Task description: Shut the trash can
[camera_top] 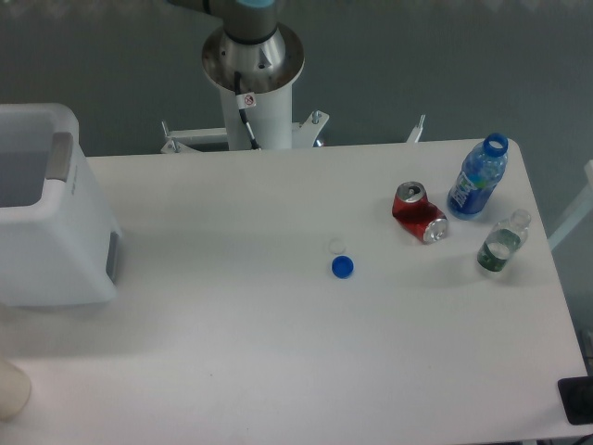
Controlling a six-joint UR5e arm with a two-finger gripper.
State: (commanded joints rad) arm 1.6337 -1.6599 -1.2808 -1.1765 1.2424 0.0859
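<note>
Open trash can (51,218) is seen at left edge; crushed soda can (419,212) and 2 bottles at right. Gripper is out of frame, state unknown.

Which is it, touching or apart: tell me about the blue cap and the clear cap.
Apart. The fixed camera shows bare table between the blue cap and the clear cap.

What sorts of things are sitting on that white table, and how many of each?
Trash can: 1
Bottles: 2, blue and clear
Soda can: 1, red, crushed
Bottle caps: 2, blue and clear
Total: 6
</note>
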